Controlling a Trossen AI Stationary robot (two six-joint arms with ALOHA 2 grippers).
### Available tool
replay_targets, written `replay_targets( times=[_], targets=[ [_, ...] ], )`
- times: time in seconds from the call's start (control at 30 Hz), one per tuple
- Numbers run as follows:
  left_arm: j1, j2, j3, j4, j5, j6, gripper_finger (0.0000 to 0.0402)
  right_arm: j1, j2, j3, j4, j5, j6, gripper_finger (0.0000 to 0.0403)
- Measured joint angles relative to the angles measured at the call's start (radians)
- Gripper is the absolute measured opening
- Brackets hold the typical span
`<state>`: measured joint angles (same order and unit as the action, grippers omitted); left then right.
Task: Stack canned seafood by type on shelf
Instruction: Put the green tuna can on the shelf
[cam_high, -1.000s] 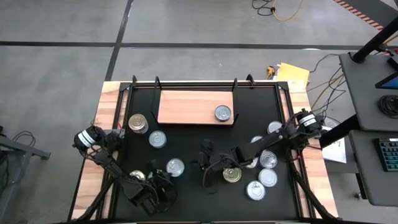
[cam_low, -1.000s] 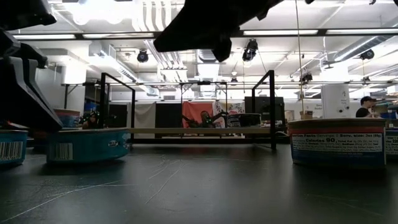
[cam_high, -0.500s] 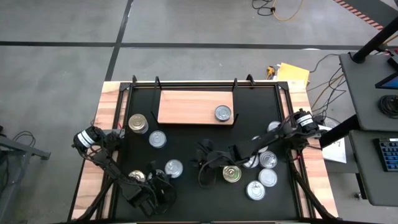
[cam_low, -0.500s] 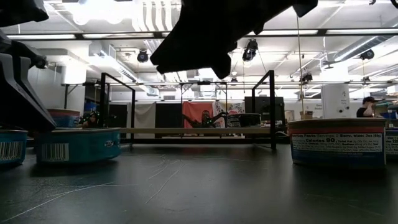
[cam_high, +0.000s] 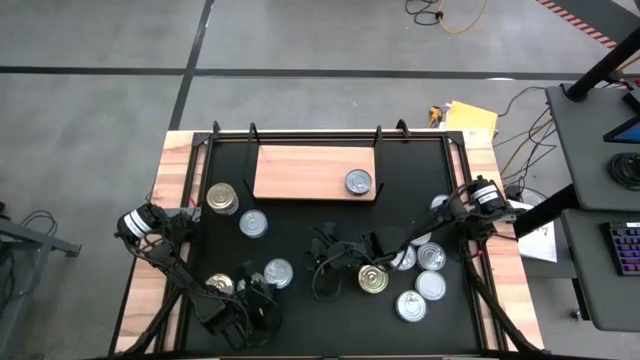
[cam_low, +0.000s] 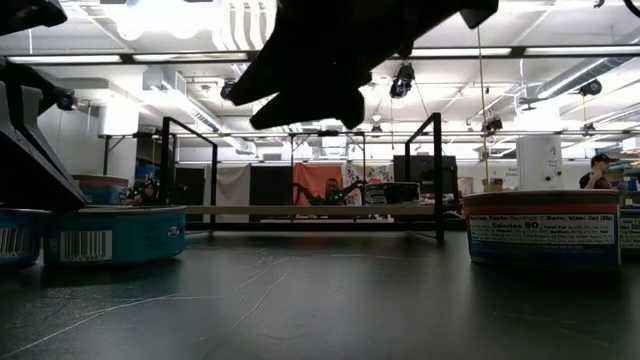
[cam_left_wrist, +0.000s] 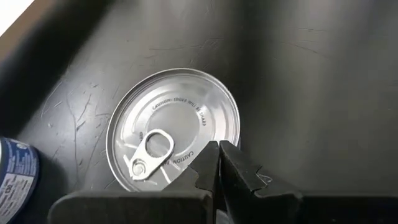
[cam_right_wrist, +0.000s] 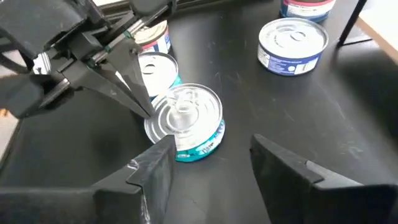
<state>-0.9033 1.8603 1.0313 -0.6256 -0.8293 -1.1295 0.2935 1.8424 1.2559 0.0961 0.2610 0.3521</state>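
Silver-topped tin (cam_right_wrist: 185, 122) sits on black table (cam_high: 300, 225), front-left of center, well short of shelf (cam_high: 300, 172), which carries one tin (cam_high: 359, 181). I judge pick step: my right gripper (cam_right_wrist: 208, 158) is spread wide, aimed at it, not holding. Left gripper (cam_left_wrist: 217, 165) pinched shut, empty, tips touching that tin. Next: descend, straddle, close. Other tins scattered right; workshop behind, person (cam_low: 598, 170) far right.
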Motion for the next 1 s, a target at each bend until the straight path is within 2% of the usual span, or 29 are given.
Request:
replay_targets(
  times=[0.27, 0.43, 0.63, 1.0],
  targets=[
    [0.063, 0.001, -0.002, 0.016, -0.038, 0.088, 0.0000, 0.001, -0.073, -0.001, -0.192, 0.000, -0.012, 0.0202],
    [0.116, 0.002, -0.020, 0.083, -0.042, 0.174, 0.0000, 0.008, -0.096, -0.002, -0.289, 0.000, -0.012, 0.0194],
    [0.178, -0.001, -0.043, 0.112, -0.003, 0.250, 0.0000, 0.009, -0.122, -0.004, -0.405, 0.001, -0.035, 0.0183],
    [0.284, -0.044, -0.050, 0.214, 0.049, 0.456, 0.0000, -0.047, -0.213, -0.009, -0.467, 0.001, -0.201, 0.0178]
  ],
)
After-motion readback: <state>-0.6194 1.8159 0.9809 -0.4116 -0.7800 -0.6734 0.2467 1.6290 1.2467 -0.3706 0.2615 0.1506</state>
